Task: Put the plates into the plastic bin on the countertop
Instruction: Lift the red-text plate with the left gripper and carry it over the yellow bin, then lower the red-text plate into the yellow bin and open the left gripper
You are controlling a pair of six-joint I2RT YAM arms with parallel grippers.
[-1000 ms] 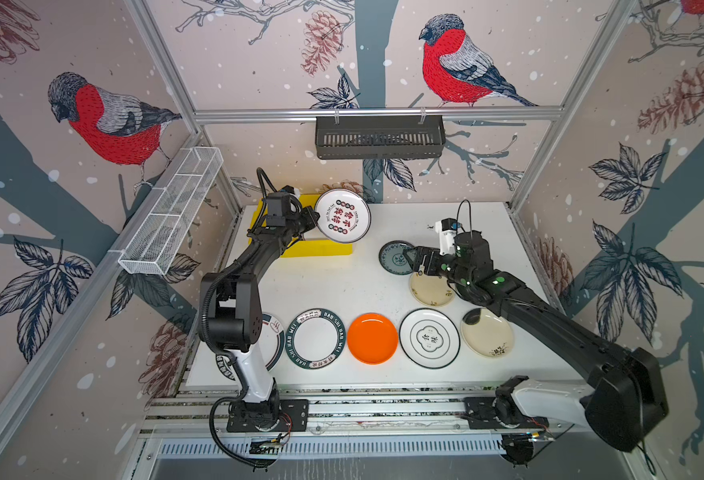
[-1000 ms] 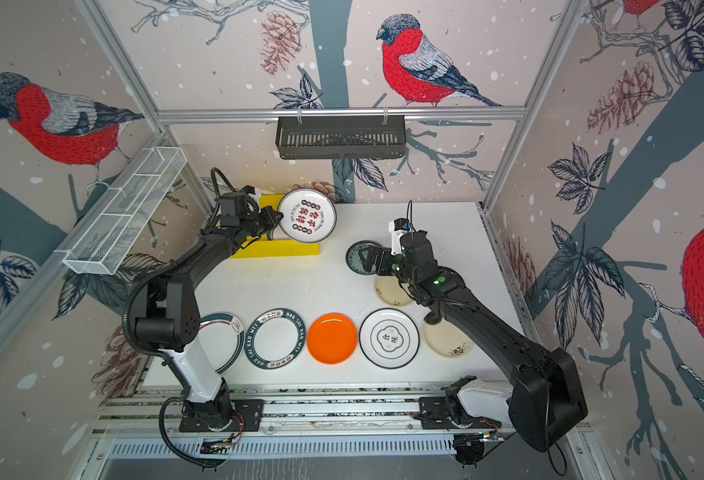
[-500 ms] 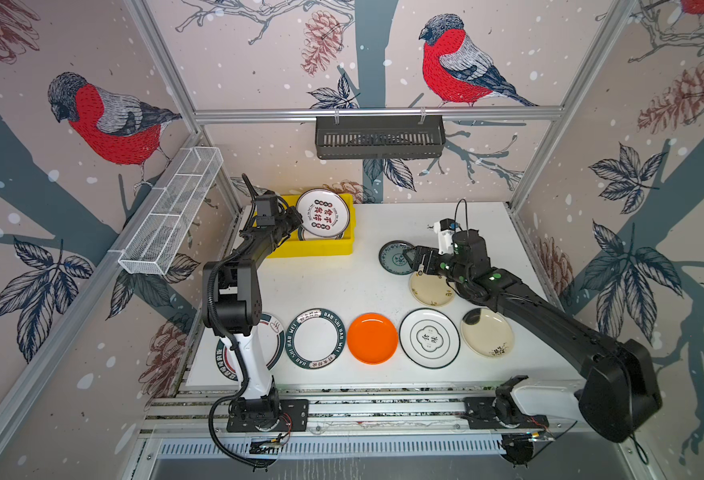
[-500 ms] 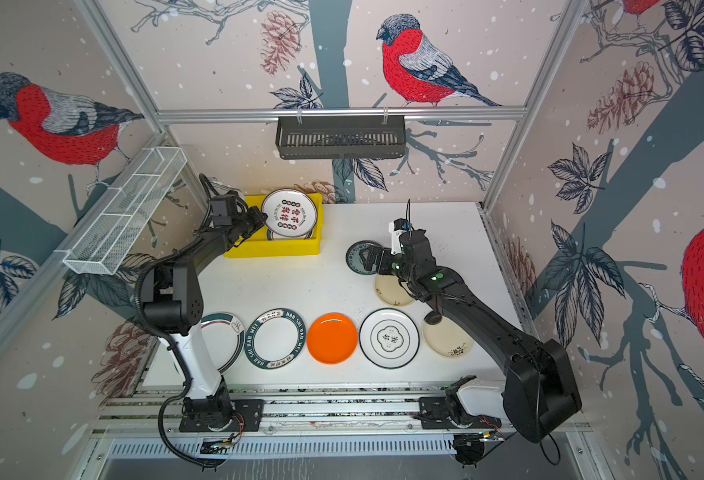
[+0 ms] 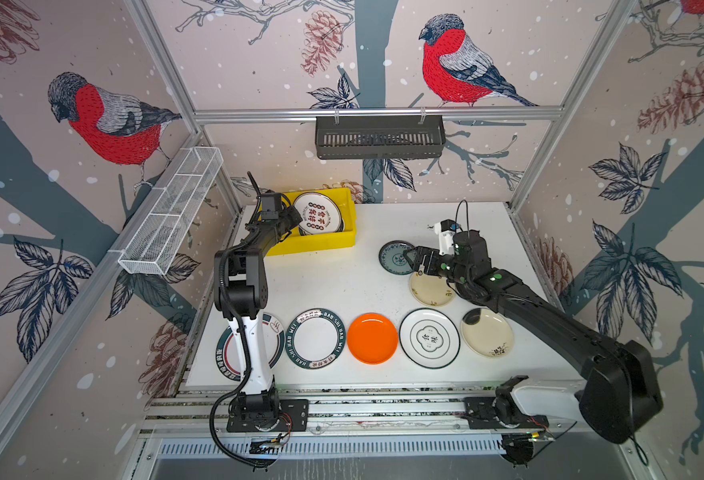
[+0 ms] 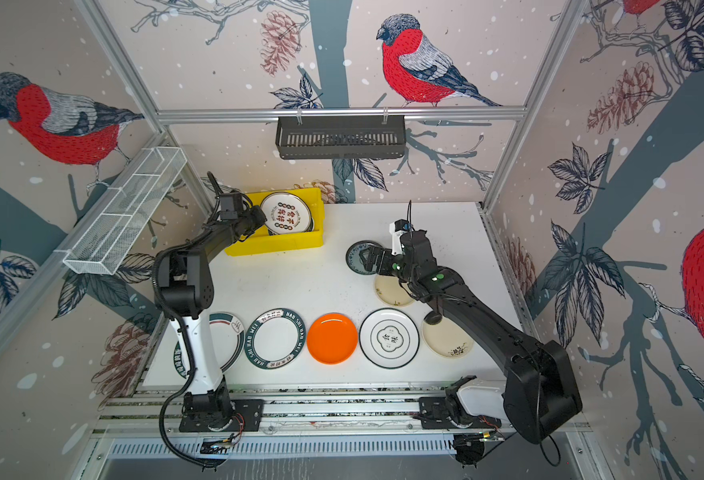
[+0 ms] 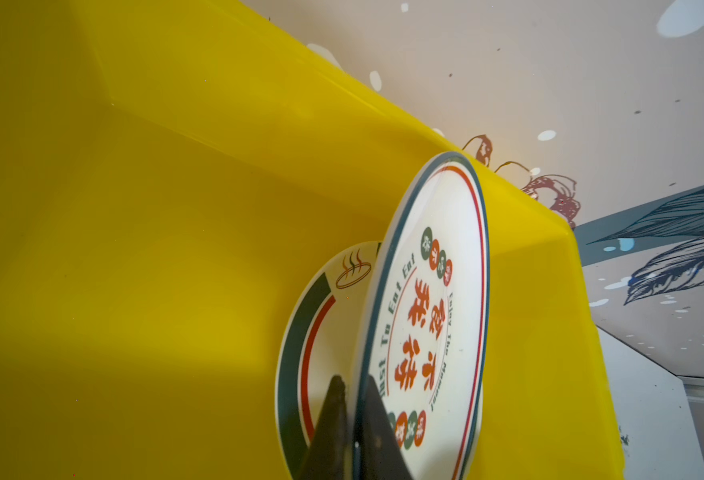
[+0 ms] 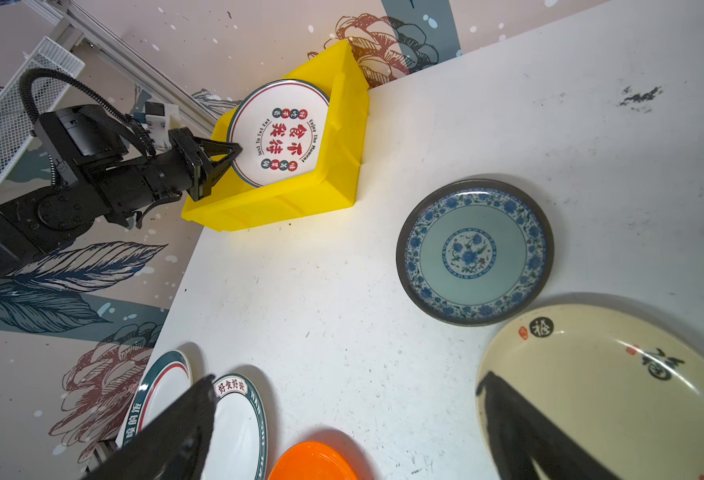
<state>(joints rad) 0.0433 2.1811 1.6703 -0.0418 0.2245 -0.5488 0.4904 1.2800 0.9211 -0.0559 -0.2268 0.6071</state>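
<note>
Both top views: left pincer [image 5: 297, 217] is gripping lettered plate [image 5: 319, 214], now tilted down inside yellow bin [image 5: 313, 249], far left; earlier raised beside it. Left wrist: rim pinched, second plate [image 7: 289, 357] behind. Right wrist: right pincer [image 8: 348, 384] is hovering wide over counter [image 8: 333, 291].

Black slotted basket [image 5: 379, 137] hooked on aluminium crossbar [image 5: 259, 114] at back wall, white wire-mesh basket [image 5: 171, 212] fixed along left wall, bullfinch wallpaper [image 5: 109, 120] with pinecones [image 5: 321, 41], branches, leaves.

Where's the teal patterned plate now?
In both top views the teal patterned plate lies on the countertop right of centre, beside the cream plate, well right of the yellow bin.
</note>
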